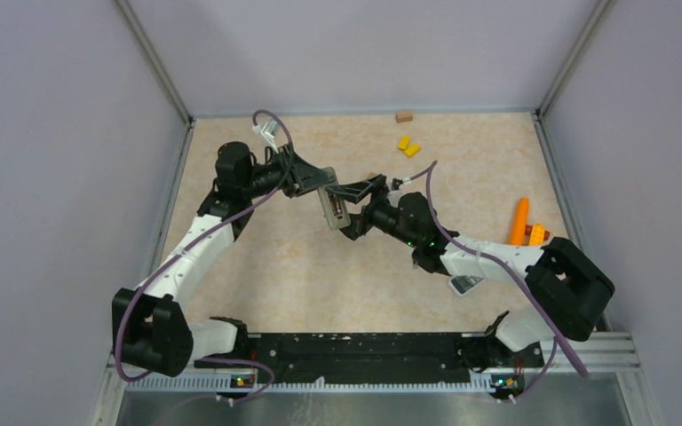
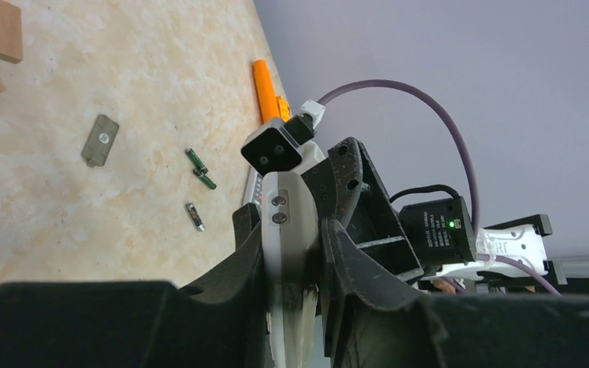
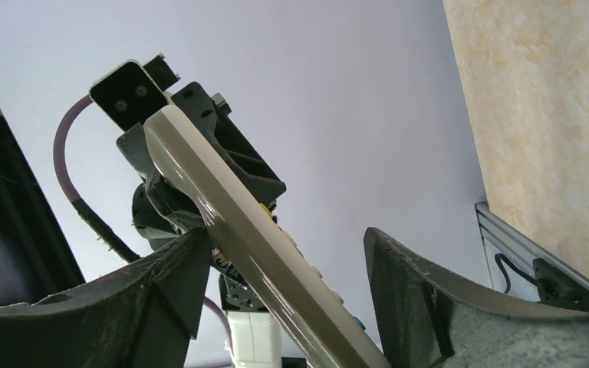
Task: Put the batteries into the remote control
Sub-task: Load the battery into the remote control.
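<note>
Remote (image 2: 287, 222) held above bench (image 1: 266, 266), pinched in my left hand (image 1: 318, 188). My right hand (image 3: 284, 245) spread around remote, no grip yet. Batteries (image 2: 194, 216) on bench below remote, untouched. Step, I judge: regrasping remote. Next: steady it, then fetch battery.

You see the desk (image 1: 302, 266) in pale beige with a soft orange marbled pattern. The remote control (image 2: 290, 230) is light grey. The left pincer (image 2: 295, 253) and the right pincer (image 3: 285, 238) are both black. The batteries (image 2: 199, 169) are dark green with silver ends, and the flat cover (image 2: 100, 140) at their ten o'clock is grey. In the top view, at one o'clock of the desk you find a brown block (image 1: 404, 116) and two yellow blocks (image 1: 408, 145), and at three o'clock an orange stick (image 1: 519, 221). The cable (image 2: 383, 83) is purple.
</note>
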Robot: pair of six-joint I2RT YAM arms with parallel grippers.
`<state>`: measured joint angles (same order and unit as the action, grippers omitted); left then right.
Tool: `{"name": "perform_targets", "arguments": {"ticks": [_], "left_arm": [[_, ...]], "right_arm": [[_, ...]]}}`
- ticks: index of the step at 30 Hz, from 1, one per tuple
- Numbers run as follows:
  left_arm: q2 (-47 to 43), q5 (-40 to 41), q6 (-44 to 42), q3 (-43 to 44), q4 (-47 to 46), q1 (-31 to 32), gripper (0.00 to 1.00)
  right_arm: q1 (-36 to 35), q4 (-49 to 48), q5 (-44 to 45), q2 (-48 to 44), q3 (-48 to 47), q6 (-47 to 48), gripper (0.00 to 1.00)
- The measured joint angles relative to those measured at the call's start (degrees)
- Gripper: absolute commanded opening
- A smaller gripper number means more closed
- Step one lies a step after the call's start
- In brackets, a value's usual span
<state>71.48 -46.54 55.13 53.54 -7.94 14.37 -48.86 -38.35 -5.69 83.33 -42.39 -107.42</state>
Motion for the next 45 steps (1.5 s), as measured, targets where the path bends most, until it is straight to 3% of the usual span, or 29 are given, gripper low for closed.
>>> {"name": "perform_targets", "arguments": {"ticks": [11,23,25,28,31,39,45], "left_arm": [[-0.3,-0.2,2.4,0.3,0.3,-0.3,0.00],[-0.5,-1.2,8.8,0.4,-1.1,-0.8,0.00],[-0.5,-1.2,9.5,0.5,-1.0,-0.8,0.00],[-0.5,-1.3,10.0,0.8,-1.0,-0.9,0.00],[-0.9,-2.5,9.5,1.1,-0.9,-0.7,0.00],[-3.1,-4.6,0.1,1.9,2.5,-2.1,0.00],[-3.2,-6.9,-8.0,1.9,6.3,-3.0,0.00]], "right_arm": [[0.0,-6.2,-0.8,0.8,2.4,-1.9,0.49],[0.0,-12.9,-2.0,1.5,3.7,-1.8,0.36],[0.0,-13.6,-2.0,1.5,3.9,-1.5,0.43],[0.0,-14.8,-1.9,1.5,4.1,-0.5,0.71],[0.1,-14.4,-1.9,1.5,4.2,1.5,0.87],[3.1,-14.4,-7.8,1.5,4.2,11.4,0.91],[4.7,-12.7,-15.4,-2.1,5.7,25.5,0.89]]}}
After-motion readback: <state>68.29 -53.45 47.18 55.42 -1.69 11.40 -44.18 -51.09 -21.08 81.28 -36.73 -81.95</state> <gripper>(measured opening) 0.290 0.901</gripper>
